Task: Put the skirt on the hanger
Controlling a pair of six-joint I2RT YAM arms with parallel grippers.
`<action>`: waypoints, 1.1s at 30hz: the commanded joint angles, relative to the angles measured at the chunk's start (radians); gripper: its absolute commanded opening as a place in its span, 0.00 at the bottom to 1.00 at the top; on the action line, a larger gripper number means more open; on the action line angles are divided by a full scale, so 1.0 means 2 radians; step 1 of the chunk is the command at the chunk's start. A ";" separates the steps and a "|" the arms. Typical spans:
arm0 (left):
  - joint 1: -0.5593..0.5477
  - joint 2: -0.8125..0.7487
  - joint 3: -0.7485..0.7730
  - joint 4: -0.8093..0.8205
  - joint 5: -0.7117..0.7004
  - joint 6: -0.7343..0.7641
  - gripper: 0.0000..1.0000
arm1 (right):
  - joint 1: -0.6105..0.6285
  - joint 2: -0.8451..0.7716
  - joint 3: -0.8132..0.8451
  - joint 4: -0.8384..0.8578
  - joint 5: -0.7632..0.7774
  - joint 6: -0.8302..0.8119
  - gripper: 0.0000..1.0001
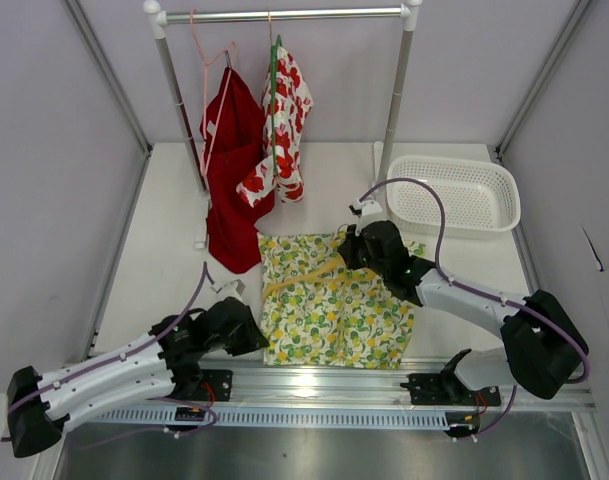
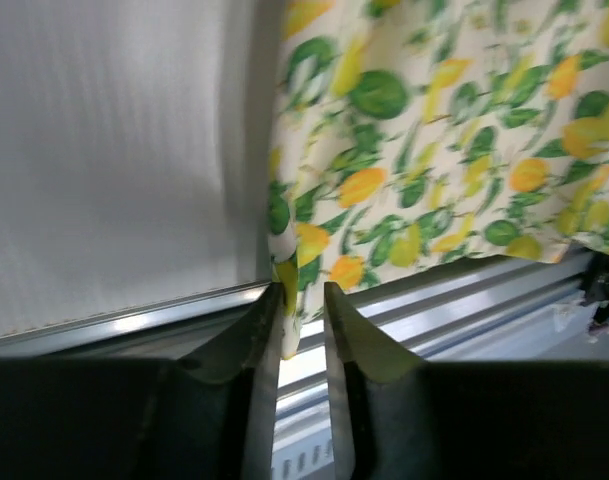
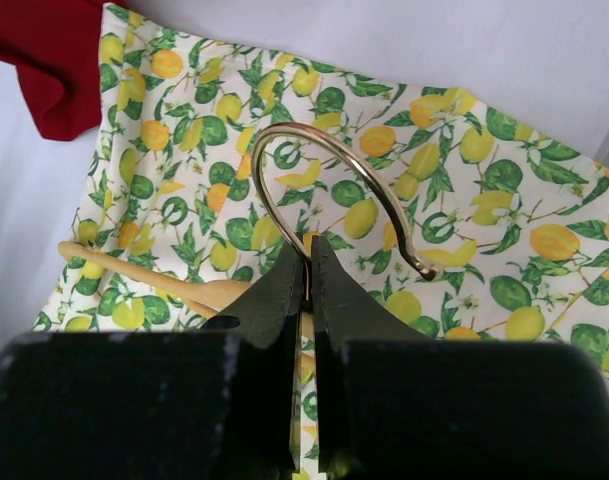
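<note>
The skirt (image 1: 324, 300), white with lemons and green leaves, lies flat on the table between the arms. The yellow-tan hanger (image 1: 304, 278) rests across its upper part. My right gripper (image 1: 349, 250) is shut on the base of the metal hook (image 3: 314, 127), with the wooden arm (image 3: 144, 272) reaching left over the cloth. My left gripper (image 1: 259, 335) is at the skirt's near left corner. In the left wrist view its jaws (image 2: 304, 295) stand apart, and the skirt's corner (image 2: 289, 270) hangs against the inner face of the left finger.
A clothes rail (image 1: 284, 15) at the back carries a red garment (image 1: 229, 170) on a pink hanger and a white garment with red flowers (image 1: 284, 130) on a green hanger. A white basket (image 1: 452, 193) sits at the back right. An aluminium rail (image 1: 384, 375) runs along the near edge.
</note>
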 commanded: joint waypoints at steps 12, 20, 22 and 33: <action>-0.023 0.041 0.167 0.050 -0.083 0.210 0.56 | 0.066 -0.030 -0.007 0.004 0.053 0.053 0.00; -0.023 0.156 0.273 0.175 -0.064 0.402 0.61 | 0.097 -0.060 -0.016 -0.026 0.095 0.065 0.00; -0.023 0.191 0.299 0.175 -0.056 0.448 0.64 | 0.096 -0.090 -0.002 -0.046 0.095 0.052 0.00; 0.041 0.249 0.356 0.222 0.120 0.569 0.70 | 0.091 -0.158 0.100 -0.151 0.076 0.003 0.00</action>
